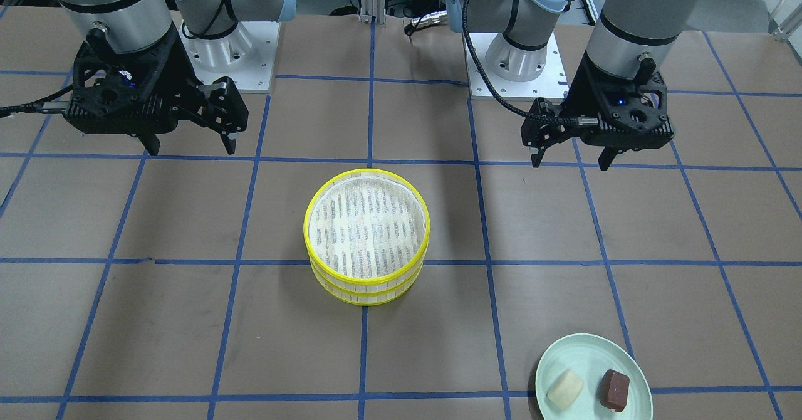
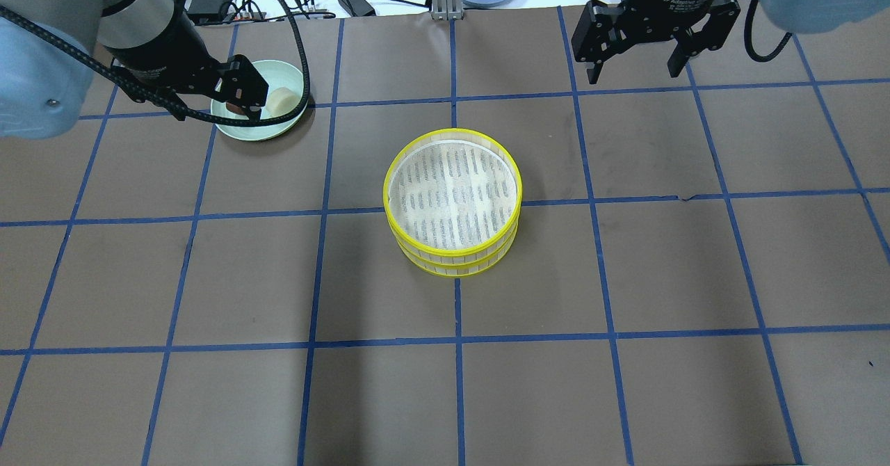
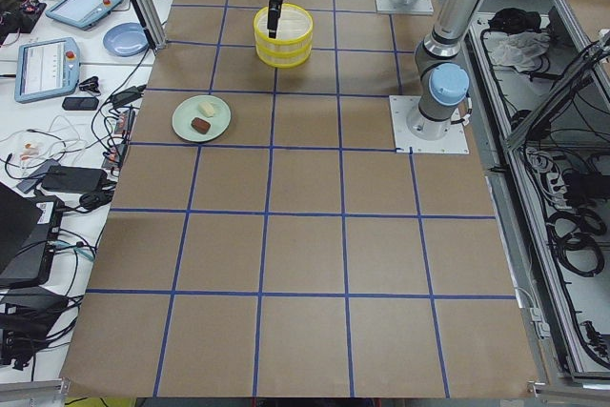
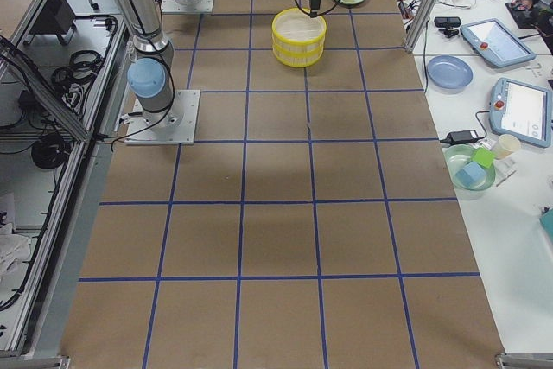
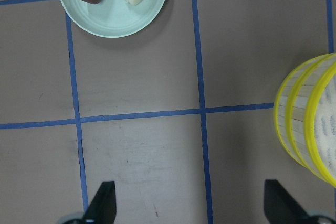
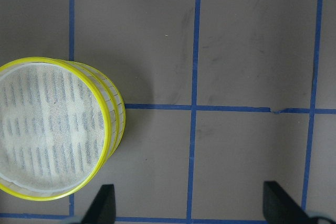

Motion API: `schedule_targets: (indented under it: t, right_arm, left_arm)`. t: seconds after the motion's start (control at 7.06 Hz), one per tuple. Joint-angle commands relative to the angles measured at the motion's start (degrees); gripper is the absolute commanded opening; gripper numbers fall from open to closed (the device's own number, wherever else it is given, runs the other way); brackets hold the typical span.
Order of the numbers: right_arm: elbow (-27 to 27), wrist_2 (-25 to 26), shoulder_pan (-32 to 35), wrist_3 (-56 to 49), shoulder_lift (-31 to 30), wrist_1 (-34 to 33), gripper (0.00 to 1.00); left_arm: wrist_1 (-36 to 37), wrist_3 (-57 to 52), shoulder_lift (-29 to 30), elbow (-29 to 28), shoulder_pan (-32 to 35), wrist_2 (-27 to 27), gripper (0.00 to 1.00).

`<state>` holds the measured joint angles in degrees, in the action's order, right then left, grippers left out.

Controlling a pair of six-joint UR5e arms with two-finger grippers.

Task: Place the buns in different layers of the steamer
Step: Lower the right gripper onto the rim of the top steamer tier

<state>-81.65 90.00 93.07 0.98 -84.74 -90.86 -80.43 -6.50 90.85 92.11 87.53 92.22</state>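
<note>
Brown table [image 1: 125, 332], marked with a blue tape grid; both arms raised above it, nothing held

- Steamer trays [image 1: 366, 287]: two, yellow-rimmed, stacked one on the other at the table's centre, between the arms. The upper mesh is bare; the lower tray's inside is hidden.
- Pale green plate [image 1: 586, 352]: on the robot's left half, at the operators' edge, well apart from the trays.
- Cream-white bun [image 1: 565, 387] and reddish-brown bun [image 1: 614, 390]: side by side on the plate, not touching. Neither is in a tray yet.
- Left gripper [image 1: 570, 164]: fingers spread wide, empty.
- Right gripper [image 1: 191, 149]: fingers spread wide, empty, far from the plate.

Governing relation: the left arm is the nearer to the plate. In the left wrist view the plate sits forward of the claw and a little to its left, trays off to its right. The reddish-brown bun's long axis runs roughly crosswise to the line between the fingers, so its narrow width likely suits that closing line; the cream-white bun lies diagonal
</note>
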Motion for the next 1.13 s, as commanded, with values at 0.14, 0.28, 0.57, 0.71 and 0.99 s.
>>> schedule_targets:
  t: [0.14, 0.28, 0.57, 0.71, 0.99]
  right_arm:
    - [0.0, 0.35, 0.0, 0.08, 0.01, 0.07, 1.0]
    - [0.0, 0.09, 0.0, 0.34, 0.01, -0.02, 1.0]
    - [-1.83, 0.09, 1.92, 8.54, 2.45, -0.72, 1.0]
    - [-5.68, 0.87, 5.42, 9.82, 4.99, -6.64, 0.98]
    - [-15.69, 0.35, 7.55, 13.5, 10.62, -20.78, 0.95]
  left_arm:
    - [-0.6, -0.09, -0.41, 0.0, 0.01, 0.32, 1.0]
    - [-1.47, 0.0, -0.68, 0.0, 0.01, 0.32, 1.0]
    - [-1.84, -0.09, -0.77, 0.0, -0.17, 0.24, 1.0]
    - [-1.92, -0.09, -0.85, 0.0, -0.17, 0.24, 1.0]
    - [-2.19, -0.09, -0.85, 0.0, -0.17, 0.24, 1.0]
